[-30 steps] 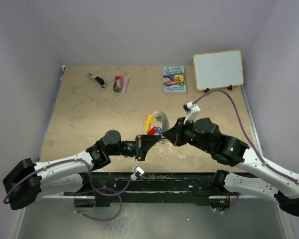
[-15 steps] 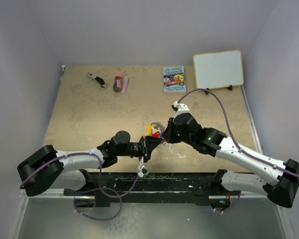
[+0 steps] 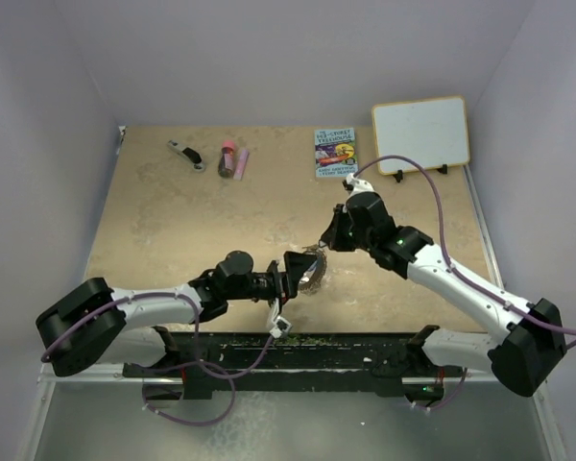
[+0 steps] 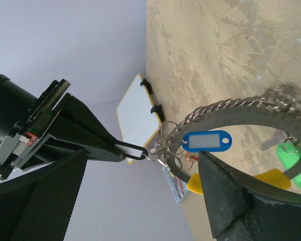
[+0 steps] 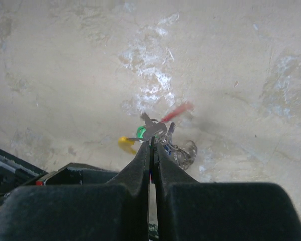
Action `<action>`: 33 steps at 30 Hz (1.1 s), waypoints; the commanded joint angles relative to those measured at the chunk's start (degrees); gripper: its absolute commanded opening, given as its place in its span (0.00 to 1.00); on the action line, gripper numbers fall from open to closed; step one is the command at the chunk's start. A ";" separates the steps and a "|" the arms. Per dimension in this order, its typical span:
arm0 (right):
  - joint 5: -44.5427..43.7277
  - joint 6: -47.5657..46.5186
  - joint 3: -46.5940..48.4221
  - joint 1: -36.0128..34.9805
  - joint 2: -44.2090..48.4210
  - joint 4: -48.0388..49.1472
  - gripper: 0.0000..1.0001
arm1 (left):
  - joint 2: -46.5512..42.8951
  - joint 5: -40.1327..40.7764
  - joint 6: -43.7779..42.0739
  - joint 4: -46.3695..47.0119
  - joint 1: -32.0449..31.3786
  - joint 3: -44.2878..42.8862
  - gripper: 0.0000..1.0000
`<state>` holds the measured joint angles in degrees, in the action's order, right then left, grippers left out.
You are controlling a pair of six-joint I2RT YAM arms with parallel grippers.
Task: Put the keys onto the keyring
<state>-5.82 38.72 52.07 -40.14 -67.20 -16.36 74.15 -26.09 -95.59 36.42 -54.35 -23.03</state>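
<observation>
1. Right wrist cam: the red plastic key head (image 5: 178, 111) is just a blurry streak. The bunch of small metal keys (image 5: 158, 134) is partly tucked behind the black fingertips (image 5: 142, 161) of the right gripper (image 5: 151, 141).
2. Left wrist cam: the green plastic key head (image 4: 297, 165) gets chopped by the right edge, and the yellow one (image 4: 272, 178) sits half behind the dark finger.
3. Same cam: the grey ring with the silvery beaded rim (image 4: 251, 114) vanishes low down behind the dark finger (image 4: 226, 206) of the left gripper (image 4: 143, 155).
4. Top cam: key colours are way too small to tell.
</observation>
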 commanded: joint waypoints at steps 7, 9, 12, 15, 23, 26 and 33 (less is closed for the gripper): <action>2.49 -8.26 7.98 8.16 -4.09 3.23 0.00 | -7.22 8.37 2.96 -13.05 0.46 -6.88 0.98; 1.04 -8.40 7.00 9.42 -4.09 3.26 0.00 | -8.17 10.39 4.48 -15.57 0.62 -8.65 0.98; -0.88 -8.50 4.06 11.69 -3.91 3.02 0.00 | -9.55 12.09 5.31 -18.74 0.82 -10.54 0.98; -2.85 -8.50 2.63 12.89 -3.29 2.52 0.00 | -10.73 13.16 5.33 -21.43 0.84 -11.99 0.98; -10.23 -8.32 3.79 15.08 -0.57 -3.90 0.00 | -7.24 21.23 16.59 -23.51 1.17 -20.98 0.98; -12.04 -7.29 1.77 17.19 -0.30 -5.33 0.00 | -5.22 24.61 22.82 -26.46 1.66 -25.17 0.98; -11.49 -6.01 -4.52 22.99 -0.21 -4.57 0.00 | -6.74 24.87 24.97 -29.65 2.05 -25.62 0.98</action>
<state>-15.57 31.83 49.65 -19.79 -68.12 -20.71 68.99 -2.48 -74.41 8.93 -52.45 -47.57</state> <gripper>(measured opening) 0.005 0.981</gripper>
